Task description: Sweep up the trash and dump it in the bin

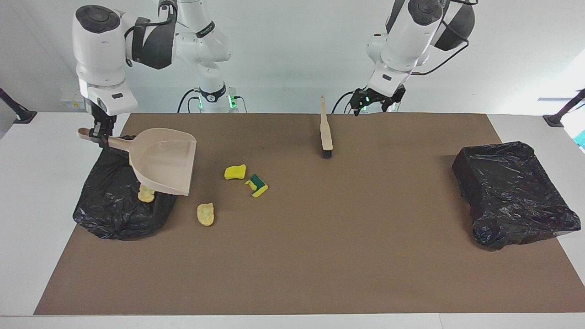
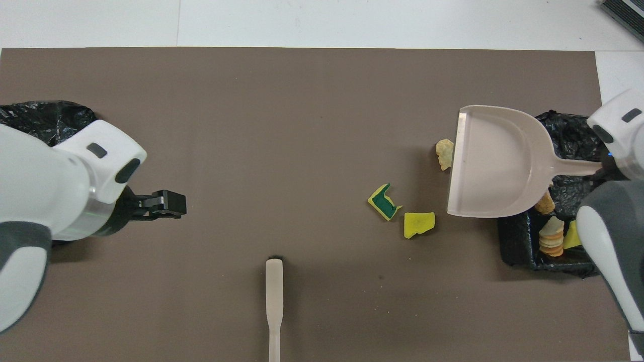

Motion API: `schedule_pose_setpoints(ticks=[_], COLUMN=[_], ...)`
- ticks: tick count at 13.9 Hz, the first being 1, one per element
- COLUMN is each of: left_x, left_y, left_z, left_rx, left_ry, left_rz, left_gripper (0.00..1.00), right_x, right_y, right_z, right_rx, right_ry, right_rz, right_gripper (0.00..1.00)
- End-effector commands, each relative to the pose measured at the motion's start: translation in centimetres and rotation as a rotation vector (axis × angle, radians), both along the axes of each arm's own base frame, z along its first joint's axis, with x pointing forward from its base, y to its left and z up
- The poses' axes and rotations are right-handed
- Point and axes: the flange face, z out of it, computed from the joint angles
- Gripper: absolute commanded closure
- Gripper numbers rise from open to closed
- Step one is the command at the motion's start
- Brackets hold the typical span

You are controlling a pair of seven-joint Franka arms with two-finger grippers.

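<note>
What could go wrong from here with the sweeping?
The dustpan, held by the right gripper, hangs over the bin edge; coming down, it may snag the liner. The brush stands alone, and the open left gripper is off it: it may topple. Three scraps remain on the mat.
</note>
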Motion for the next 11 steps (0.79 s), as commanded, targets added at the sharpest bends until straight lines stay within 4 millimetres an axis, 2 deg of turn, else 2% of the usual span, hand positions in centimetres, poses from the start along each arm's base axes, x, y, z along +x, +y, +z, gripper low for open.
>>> schedule_pose_setpoints(ticks=[1, 3, 5, 8, 10, 11], left_x=[2.2, 3.9, 4.5, 4.6, 4.2, 3.9], left_y=[4.0, 5.8, 5.9, 6.9, 7.1, 7.2], left_z=[2.7, 3.5, 5.0, 5.3, 6.1, 6.3], left_rx=[0.007, 0.001, -0.002, 0.0, -0.007, -0.007], left_ry=[-0.029, 0.006, 0.011, 0.006, -0.026, -0.03], left_rz=[-0.047, -0.027, -0.056, -0.072, -0.121, -0.127], left_gripper=[0.0, 0.0, 0.0, 0.0, 0.0, 0.0], right_x=[0.1, 0.1, 0.0, -0.3, -0.6, -0.7], right_y=[3.9, 6.5, 9.6, 14.4, 18.6, 19.8], right_z=[-1.7, -3.2, -4.2, -5.6, -6.5, -6.8], right_rx=[0.096, 0.122, 0.143, 0.159, 0.15, 0.15], right_ry=[0.007, 0.016, 0.012, 0.002, -0.01, -0.027], right_rz=[-0.183, -0.349, -0.481, -0.668, -0.745, -0.823], right_gripper=[1.0, 1.0, 1.0, 1.0, 1.0, 1.0])
